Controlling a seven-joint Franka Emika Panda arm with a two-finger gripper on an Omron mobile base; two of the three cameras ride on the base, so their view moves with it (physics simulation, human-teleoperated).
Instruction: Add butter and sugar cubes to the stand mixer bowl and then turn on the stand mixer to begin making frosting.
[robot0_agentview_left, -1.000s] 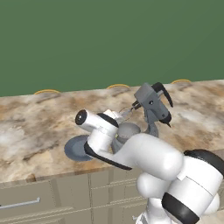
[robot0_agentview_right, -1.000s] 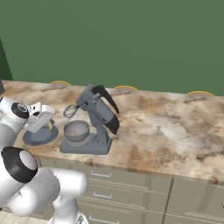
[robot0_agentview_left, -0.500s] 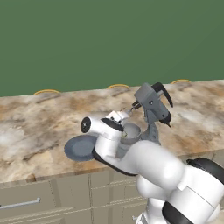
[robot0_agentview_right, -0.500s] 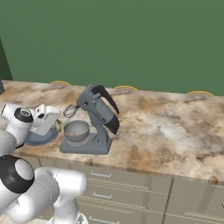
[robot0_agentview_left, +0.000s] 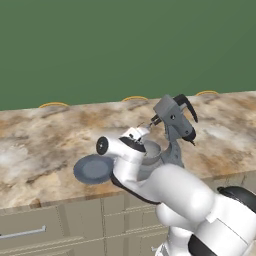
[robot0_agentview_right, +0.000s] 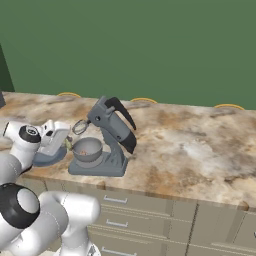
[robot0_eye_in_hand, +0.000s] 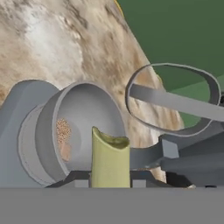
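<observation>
Hand view shows the small pale yellow stick of butter standing up between the two dark finger tips of the robot's gripper. The gripper is squeezed onto the butter and holds it tight. The butter hangs right at the near rim of the round silvery metal stand mixer bowl, so it is not in the bowl yet.

Down in the bowl I see a little brown speckled patch. I think that is the sugar, so that part of the job looks done, but it is too small to be sure.

Right base view shows the dark grey stand mixer with its boxy head tipped back. Its bowl sits on the flat base. The gripper is just beside the bowl.

What is left, I think: drop the butter in the bowl, and then switch the mixer on.

The wire whisk hangs just over the bowl's far side. It is close, so the hand could bump it.

A flat blue-grey round plate lies on the brown marble counter, just beside the mixer. Pale drawers sit under the counter, and a green wall stands behind.
</observation>
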